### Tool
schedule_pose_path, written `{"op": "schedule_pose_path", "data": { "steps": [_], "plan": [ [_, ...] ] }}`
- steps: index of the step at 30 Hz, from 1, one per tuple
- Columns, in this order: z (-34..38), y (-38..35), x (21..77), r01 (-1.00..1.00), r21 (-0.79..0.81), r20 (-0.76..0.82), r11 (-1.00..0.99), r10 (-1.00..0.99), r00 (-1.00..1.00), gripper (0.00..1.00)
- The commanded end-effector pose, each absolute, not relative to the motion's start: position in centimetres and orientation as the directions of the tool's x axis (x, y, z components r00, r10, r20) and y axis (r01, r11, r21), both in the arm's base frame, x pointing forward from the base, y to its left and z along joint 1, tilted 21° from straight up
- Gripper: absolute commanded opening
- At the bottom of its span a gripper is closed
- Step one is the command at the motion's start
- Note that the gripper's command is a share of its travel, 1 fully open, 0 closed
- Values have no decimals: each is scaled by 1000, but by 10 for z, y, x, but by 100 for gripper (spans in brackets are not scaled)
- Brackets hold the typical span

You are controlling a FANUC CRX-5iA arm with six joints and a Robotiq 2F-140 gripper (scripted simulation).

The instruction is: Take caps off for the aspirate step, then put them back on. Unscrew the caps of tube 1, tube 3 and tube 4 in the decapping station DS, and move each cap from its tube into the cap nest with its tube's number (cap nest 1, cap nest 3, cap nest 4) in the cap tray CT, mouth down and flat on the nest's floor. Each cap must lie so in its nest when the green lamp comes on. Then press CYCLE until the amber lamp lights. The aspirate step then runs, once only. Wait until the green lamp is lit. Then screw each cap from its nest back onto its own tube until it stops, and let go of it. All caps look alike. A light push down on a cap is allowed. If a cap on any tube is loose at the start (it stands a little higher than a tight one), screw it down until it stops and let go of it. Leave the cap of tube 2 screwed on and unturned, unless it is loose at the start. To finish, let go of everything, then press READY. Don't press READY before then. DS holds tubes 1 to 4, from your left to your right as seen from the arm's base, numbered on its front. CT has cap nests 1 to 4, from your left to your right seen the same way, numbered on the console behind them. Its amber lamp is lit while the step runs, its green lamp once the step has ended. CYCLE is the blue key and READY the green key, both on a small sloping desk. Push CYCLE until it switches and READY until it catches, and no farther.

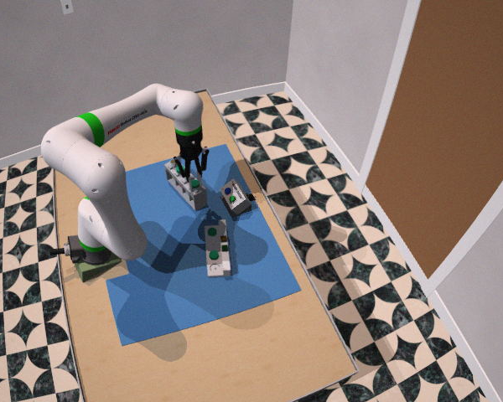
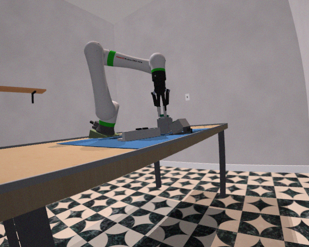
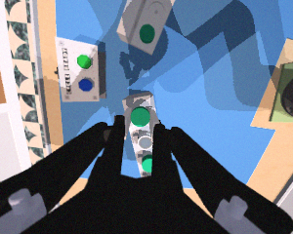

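Decapping station point(image 1: 195, 199): grey block, far centre of the blue mat. Green cap point(image 1: 194, 183) sits on the tube at the station's near end, between the open fingers of the gripper point(image 3: 139, 124). Next tube point(image 3: 145, 142) back stands uncapped, pale grey mouth showing. Beyond it, a second capped tube point(image 3: 146, 165); the farthest tube is hidden.

Cap tray point(image 1: 219, 224): grey, nearer on the mat. Two green caps lie in its nests, one at the far end point(image 1: 211, 232), one past the middle point(image 1: 214, 254). Nearest nest point(image 1: 215, 269) shows a bare floor.

Sloping desk point(image 1: 241, 205), right of the station: blue key point(image 1: 228, 190) far, green key point(image 1: 231, 199) near.
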State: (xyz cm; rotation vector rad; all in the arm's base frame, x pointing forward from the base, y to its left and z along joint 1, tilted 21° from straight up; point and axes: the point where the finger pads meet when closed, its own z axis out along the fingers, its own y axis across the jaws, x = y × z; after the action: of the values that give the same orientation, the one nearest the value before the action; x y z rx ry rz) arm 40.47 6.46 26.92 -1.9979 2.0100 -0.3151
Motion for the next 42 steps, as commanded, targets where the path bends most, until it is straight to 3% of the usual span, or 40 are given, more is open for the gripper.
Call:
{"op": "schedule_pose_path", "data": {
  "steps": [1, 15, 24, 25, 35, 42],
  "plan": [
    [269, 64, 405, -900, -349, 35, -261, -963, 266, 0],
    [270, 64, 405, -658, -288, 199, -696, -716, 669, 0],
    [270, 64, 405, -658, -288, 199, -696, -716, 669, 0],
    [270, 64, 405, -658, -288, 199, -696, -716, 669, 35],
    [270, 64, 405, -658, -288, 199, -696, -716, 669, 35],
    [270, 64, 405, -867, -343, 70, -361, -931, 359, 35]
  ]
}}
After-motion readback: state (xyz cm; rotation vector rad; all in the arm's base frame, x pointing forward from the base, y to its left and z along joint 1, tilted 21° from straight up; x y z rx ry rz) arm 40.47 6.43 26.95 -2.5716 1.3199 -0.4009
